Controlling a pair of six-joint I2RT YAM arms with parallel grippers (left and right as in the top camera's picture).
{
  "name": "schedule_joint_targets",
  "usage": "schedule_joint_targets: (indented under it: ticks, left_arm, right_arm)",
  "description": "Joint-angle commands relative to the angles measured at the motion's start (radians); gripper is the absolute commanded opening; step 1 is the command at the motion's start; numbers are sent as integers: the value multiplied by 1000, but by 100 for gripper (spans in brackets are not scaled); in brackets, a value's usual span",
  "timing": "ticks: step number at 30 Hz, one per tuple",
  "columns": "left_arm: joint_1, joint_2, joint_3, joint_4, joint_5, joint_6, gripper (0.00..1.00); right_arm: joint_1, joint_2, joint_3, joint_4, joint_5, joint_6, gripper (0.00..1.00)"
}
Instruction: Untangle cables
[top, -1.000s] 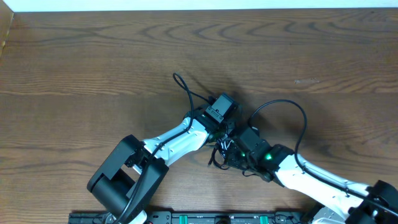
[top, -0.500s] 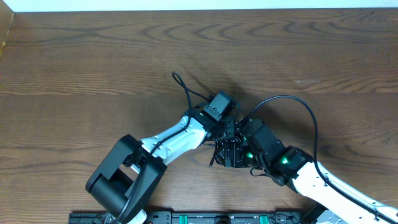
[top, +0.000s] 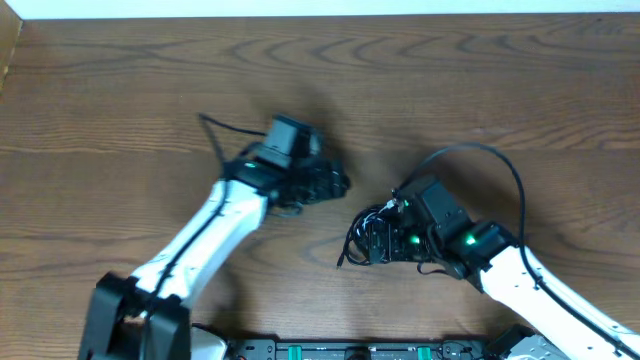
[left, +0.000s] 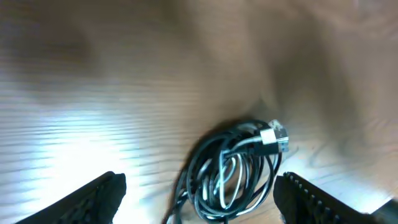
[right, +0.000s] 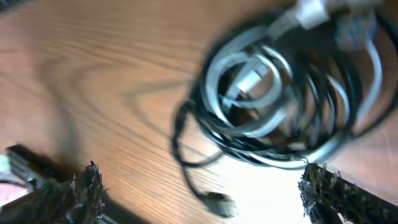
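The brown table (top: 120, 90) is the biggest thing here. The left arm (top: 215, 220) reaches in from the bottom left and the right arm (top: 520, 270) from the bottom right. There is no box or bowl in view.

The cables (top: 352, 240) lie in one round bunch on the table, near the middle and a bit toward the robot. The black cable (right: 273, 155) goes round and round on the outside. The white cable (right: 212, 74) is looped inside it. They are not pulled apart yet.

The right gripper (top: 385, 243) is the near one. It sits just beside the bunch, on its right side. Its jaws are wide and hold nothing. The left gripper (top: 338, 183) is apart from the bunch, farther from the robot and to the left. Its jaws are wide too, and empty. Its own camera shows the bunch lying just ahead of it.

The bunch is round, so it has no long way. One thin black end (top: 342, 262) sticks out toward the robot. A small white plug (left: 273, 138) pokes out at the edge of the bunch. I think those loose ends are the best things to grab next.
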Motion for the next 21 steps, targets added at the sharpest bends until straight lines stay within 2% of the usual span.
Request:
schedule_joint_targets:
  ticks: [1,4,5,9,11,16,18,21]
  left_arm:
    - [84,-27,-6,-53,34,53,81]
    - [136,-17,-10,-92,25,117,80]
    - [147,-13,-15,-99,-1,126,76]
    - [167,1,-53,-98,-124,127,75]
    - [167,5,-74,-84,-126,161,75]
    - [167,14,-108,-60,-126,212,75]
    - [167,16,-108,-60,-126,212,75]
    - [167,16,-108,-58,-130,216,75]
  right_arm:
    - [-5,-6,69,-13,2,-97,98]
    - [6,-2,74,7,76,-96,93]
    - [12,2,74,10,106,-96,91]
    - [59,39,74,34,209,-97,79]
    - [87,67,74,51,245,-97,72]
    - [151,168,74,90,291,-149,69]
    - [160,207,74,97,291,-183,59]
    - [162,259,74,97,291,-220,52]
